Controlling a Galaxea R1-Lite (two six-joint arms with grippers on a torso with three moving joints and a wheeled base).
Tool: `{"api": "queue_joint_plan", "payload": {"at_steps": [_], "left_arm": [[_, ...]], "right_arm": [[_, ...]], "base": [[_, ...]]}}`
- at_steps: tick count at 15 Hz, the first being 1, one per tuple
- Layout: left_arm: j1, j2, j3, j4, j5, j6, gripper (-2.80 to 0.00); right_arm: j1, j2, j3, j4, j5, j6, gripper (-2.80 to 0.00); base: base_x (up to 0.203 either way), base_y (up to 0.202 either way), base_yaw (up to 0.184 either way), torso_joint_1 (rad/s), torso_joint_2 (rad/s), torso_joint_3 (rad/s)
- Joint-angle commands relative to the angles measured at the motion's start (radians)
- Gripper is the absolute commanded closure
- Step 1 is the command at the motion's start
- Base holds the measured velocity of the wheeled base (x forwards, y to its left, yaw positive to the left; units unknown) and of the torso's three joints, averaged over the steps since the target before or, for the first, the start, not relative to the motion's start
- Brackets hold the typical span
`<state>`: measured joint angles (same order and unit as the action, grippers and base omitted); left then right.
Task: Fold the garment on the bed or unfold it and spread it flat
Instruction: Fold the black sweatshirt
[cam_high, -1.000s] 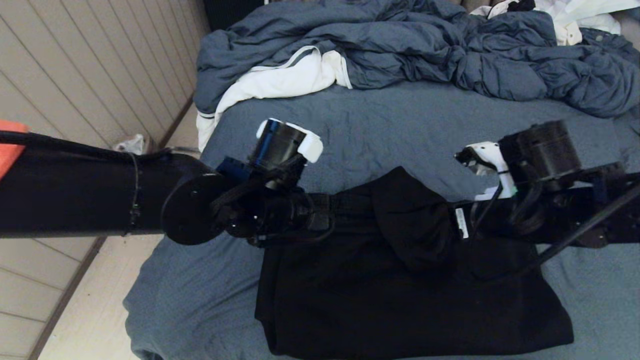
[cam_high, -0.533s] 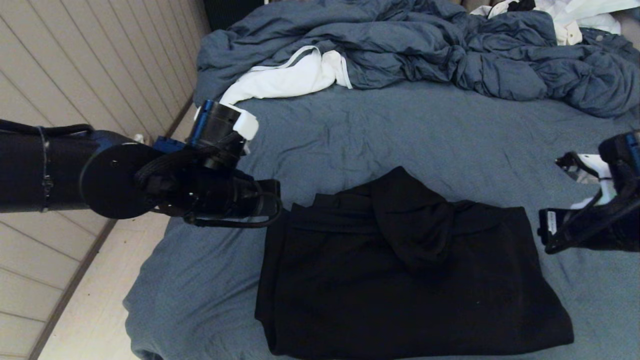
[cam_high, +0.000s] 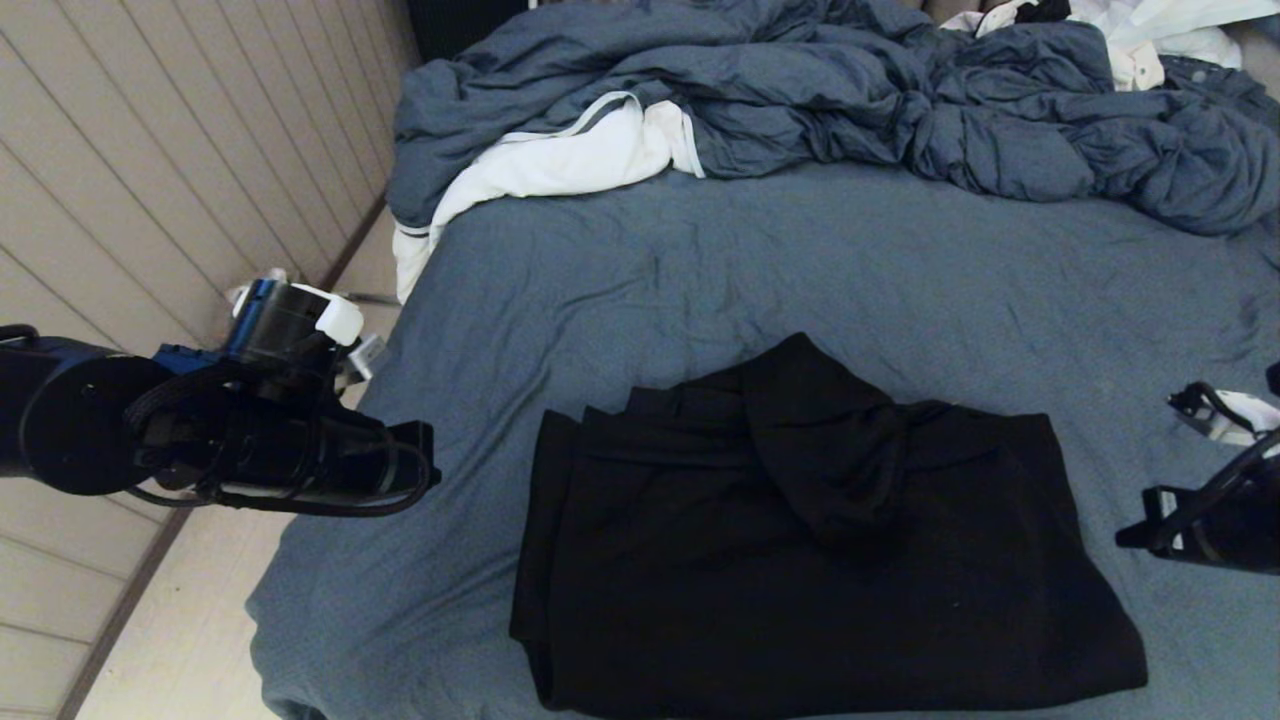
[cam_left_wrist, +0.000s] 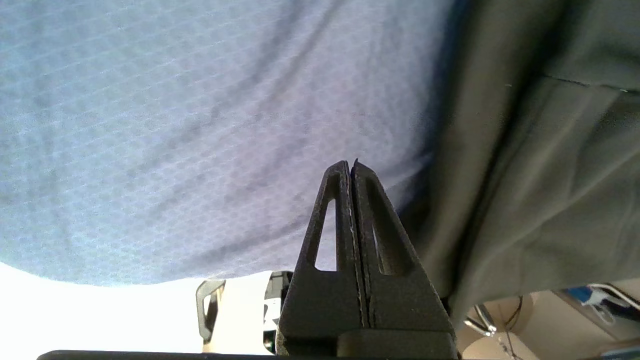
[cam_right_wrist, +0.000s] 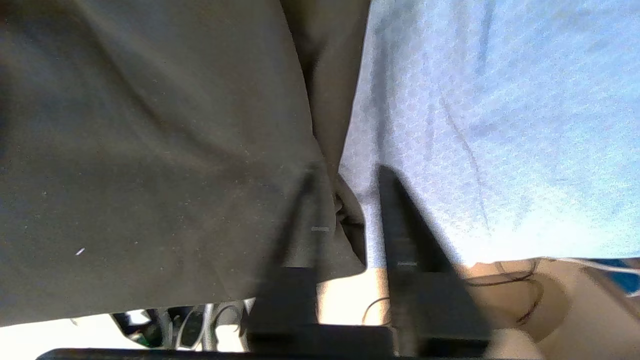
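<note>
Lying folded into a rough rectangle on the near half of the bed (cam_high: 700, 270), the black hoodie (cam_high: 800, 560) has its hood (cam_high: 820, 440) flopped over the middle of the upper edge, and neither arm touches it. At the hoodie's nine o'clock the left end effector (cam_high: 420, 470) hangs over the bed's edge, just beside the garment; the left wrist view shows its two fingers (cam_left_wrist: 345, 210) pressed flat together with nothing between them. At three o'clock, near the frame's edge, the right end effector (cam_high: 1150, 515) sits beside the hoodie's other side; in the right wrist view its fingers (cam_right_wrist: 395, 210) stand a little apart and empty, over the line where black cloth meets sheet. Toward twelve o'clock a rumpled blue-grey duvet (cam_high: 850, 90) is heaped across the far end, with a white cloth with grey trim (cam_high: 560, 160) spilling from under it at eleven o'clock
</note>
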<state>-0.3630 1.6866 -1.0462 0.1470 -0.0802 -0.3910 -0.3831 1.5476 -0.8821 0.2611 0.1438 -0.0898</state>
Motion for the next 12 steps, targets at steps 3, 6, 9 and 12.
{"api": "queue_joint_plan", "payload": {"at_steps": [3, 6, 9, 12], "left_arm": [[0.013, 0.003, 0.014, 0.000, -0.002, -0.003, 0.00], [0.013, 0.002, 0.014, 0.000, -0.004, -0.005, 0.00], [0.013, 0.006, 0.026, -0.014, -0.004, -0.005, 0.00], [0.013, 0.008, 0.035, -0.036, -0.004, -0.005, 0.00]], "right_arm": [[-0.007, 0.066, 0.000, 0.003, 0.023, -0.007, -2.80], [0.001, 0.116, 0.002, -0.001, 0.035, -0.027, -2.80], [0.015, 0.183, -0.005, -0.046, 0.100, -0.034, -2.80], [0.049, 0.245, 0.005, -0.128, 0.099, -0.031, -2.80]], "base": [[0.000, 0.000, 0.000, 0.000, 0.00, 0.000], [0.000, 0.000, 0.000, 0.000, 0.00, 0.000], [0.000, 0.000, 0.000, 0.000, 0.00, 0.000], [0.000, 0.000, 0.000, 0.000, 0.00, 0.000]]}}
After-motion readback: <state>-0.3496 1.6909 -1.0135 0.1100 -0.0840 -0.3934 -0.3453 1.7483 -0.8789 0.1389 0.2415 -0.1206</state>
